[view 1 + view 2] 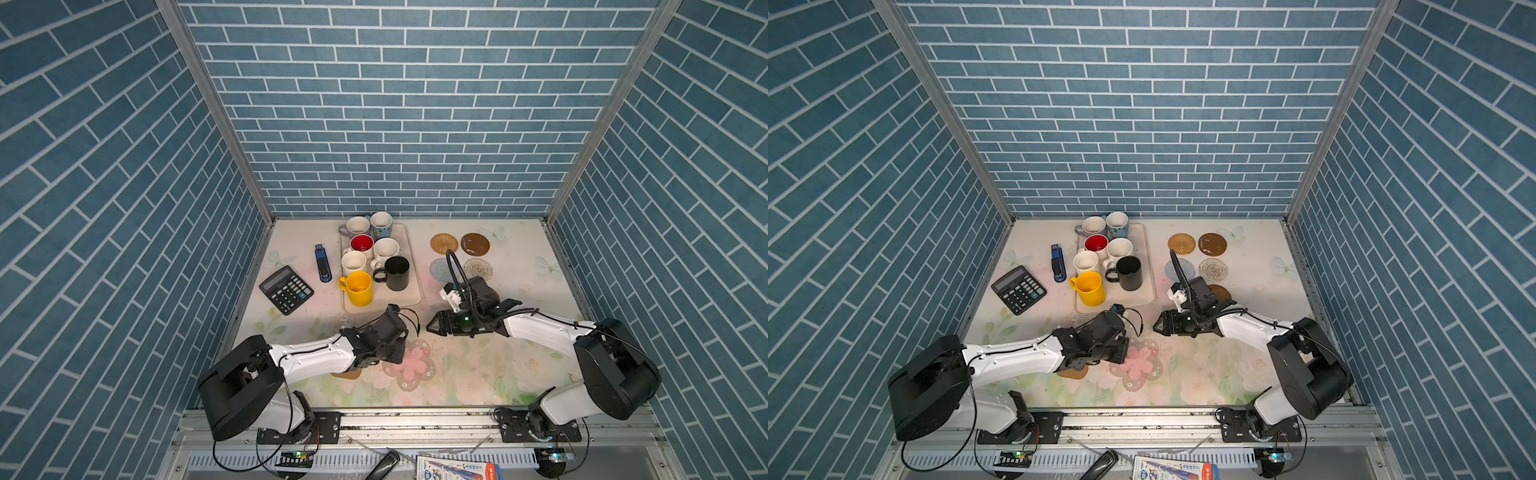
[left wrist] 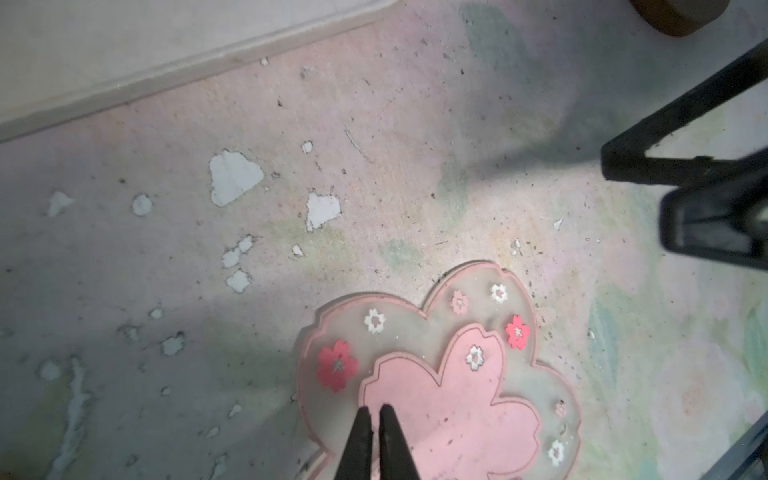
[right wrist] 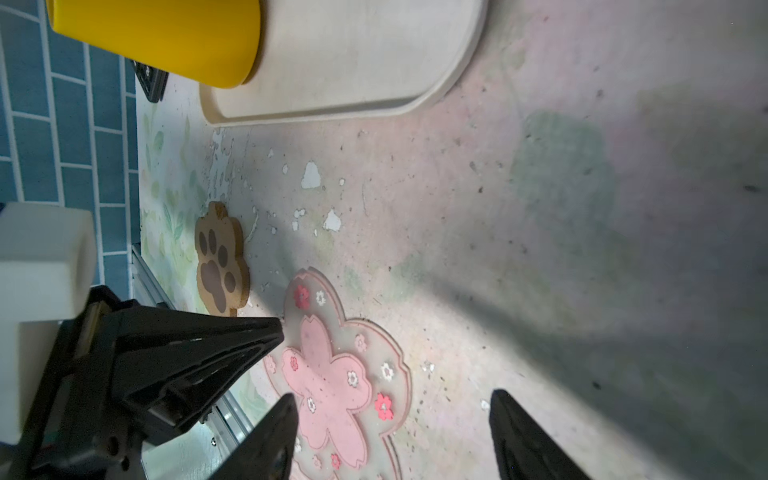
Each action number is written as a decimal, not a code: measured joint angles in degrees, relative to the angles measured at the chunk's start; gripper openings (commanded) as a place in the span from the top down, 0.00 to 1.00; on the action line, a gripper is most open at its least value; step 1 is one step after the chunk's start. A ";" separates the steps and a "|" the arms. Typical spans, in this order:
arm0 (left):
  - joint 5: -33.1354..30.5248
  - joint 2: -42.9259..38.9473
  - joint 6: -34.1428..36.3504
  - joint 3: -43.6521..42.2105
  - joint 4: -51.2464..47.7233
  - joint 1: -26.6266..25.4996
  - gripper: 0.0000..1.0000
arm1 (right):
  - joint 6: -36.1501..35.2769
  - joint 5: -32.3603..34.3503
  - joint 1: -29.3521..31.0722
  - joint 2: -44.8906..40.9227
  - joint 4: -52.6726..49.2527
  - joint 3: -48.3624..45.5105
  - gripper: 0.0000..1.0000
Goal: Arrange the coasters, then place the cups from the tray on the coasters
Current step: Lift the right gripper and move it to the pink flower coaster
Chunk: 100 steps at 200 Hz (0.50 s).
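The pink flower coaster (image 1: 413, 365) (image 2: 449, 399) lies flat near the table's front. My left gripper (image 2: 374, 409) (image 1: 400, 353) is shut at its left edge, with a sliver of pink between the tips. My right gripper (image 3: 395, 397) (image 1: 430, 328) hangs open just behind it, holding nothing. The paw coaster (image 3: 220, 262) peeks from under my left arm (image 1: 347, 374). At the back right lie the woven tan (image 1: 444, 243), brown (image 1: 475, 244), pale blue (image 1: 439, 269) and whitish (image 1: 478, 269) coasters; another brown one (image 1: 1221, 292) is half hidden. Several cups, among them yellow (image 1: 358, 288) and black (image 1: 397, 272), stand on the tray (image 1: 413, 293).
A black calculator (image 1: 286, 289) and a blue stapler (image 1: 322, 262) lie left of the tray. Blue brick walls close in the back and both sides. A metal rail (image 1: 415, 419) runs along the front edge.
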 measured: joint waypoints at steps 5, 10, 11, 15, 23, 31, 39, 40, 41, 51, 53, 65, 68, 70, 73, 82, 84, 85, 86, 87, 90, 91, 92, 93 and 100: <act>0.20 0.26 -0.13 -0.28 0.37 -0.04 0.94 | 0.04 -0.13 0.44 0.59 0.26 -0.02 0.26; 0.37 0.44 -0.35 -0.50 0.70 -0.09 0.94 | 0.26 -0.22 0.90 1.25 0.55 -0.07 0.26; 0.42 0.55 -0.37 -0.61 0.85 -0.09 0.95 | 0.26 -0.22 0.94 1.33 0.59 -0.07 0.26; 0.59 0.70 -0.57 -0.83 1.22 -0.13 0.95 | 0.26 -0.28 1.33 1.77 0.70 -0.11 0.26; 0.92 1.07 -0.87 -1.40 2.08 -0.15 0.95 | 0.39 -0.39 1.92 2.64 0.94 -0.11 0.26; 1.11 1.22 -1.25 -1.92 3.13 -0.20 0.96 | 0.42 -0.55 2.54 3.50 1.27 -0.11 0.27; 1.31 1.20 -1.62 -2.27 4.13 -0.20 0.96 | 0.44 -0.94 3.06 4.04 1.79 -0.11 0.28; 1.29 1.22 -1.64 -2.32 4.24 -0.20 0.96 | 0.46 -0.96 3.10 4.07 1.90 -0.11 0.28; 1.29 1.27 -1.66 -2.38 4.42 -0.20 0.96 | 0.46 -0.96 3.13 4.09 1.99 -0.11 0.28; 1.36 1.29 -2.10 -2.86 5.68 -0.20 0.96 | 0.57 -1.09 3.67 4.33 2.56 -0.11 0.29; 1.36 1.29 -2.14 -2.93 5.84 -0.20 0.96 | 0.68 -1.09 3.80 4.37 2.64 -0.11 0.29; 1.40 1.29 -2.54 -3.39 6.99 -0.22 0.97 | 0.87 -1.27 4.37 4.72 3.23 -0.11 0.31; 1.40 1.33 -2.56 -3.48 7.30 -0.22 0.97 | 0.87 -1.27 4.50 4.76 3.32 -0.11 0.31; 1.40 1.33 -2.60 -3.56 7.43 -0.22 0.97 | 0.94 -1.31 4.59 4.83 3.41 -0.11 0.32; 1.40 1.33 -2.73 -3.65 7.67 -0.24 0.97 | 0.94 -1.31 4.74 4.87 3.48 -0.11 0.32; 1.40 1.33 -2.97 -3.82 8.15 -0.24 0.97 | 1.18 -1.38 5.20 5.09 3.82 -0.11 0.33; 1.40 1.33 -2.97 -3.87 8.24 -0.24 0.97 | 1.33 -1.46 5.31 5.16 3.96 -0.11 0.33; 1.40 1.33 -2.97 -3.91 8.31 -0.24 0.97 | 1.38 -1.46 5.35 5.18 4.00 -0.11 0.33; 1.40 1.33 -2.99 -3.91 8.37 -0.24 0.97 | 1.40 -1.49 5.42 5.22 4.04 -0.11 0.33; 1.42 1.36 -3.02 -3.93 8.46 -0.24 0.97 | 1.40 -1.49 5.46 5.25 4.07 -0.11 0.33; 1.40 1.38 -3.13 -4.00 8.66 -0.24 0.97 | 1.53 -1.57 5.64 5.33 4.31 -0.11 0.33; 1.42 1.40 -3.15 -4.02 8.74 -0.24 0.97 | 1.57 -1.60 5.66 5.38 4.35 -0.11 0.33; 1.40 1.40 -3.15 -4.04 8.81 -0.24 0.97 | 1.66 -1.64 5.75 5.40 4.46 -0.11 0.33; 1.42 1.40 -3.15 -4.07 8.87 -0.24 0.97 | 1.73 -1.66 5.77 5.42 4.48 -0.11 0.33; 1.44 1.49 -3.23 -4.22 9.42 -0.24 0.97 | 1.97 -1.77 6.14 5.57 4.87 -0.13 0.34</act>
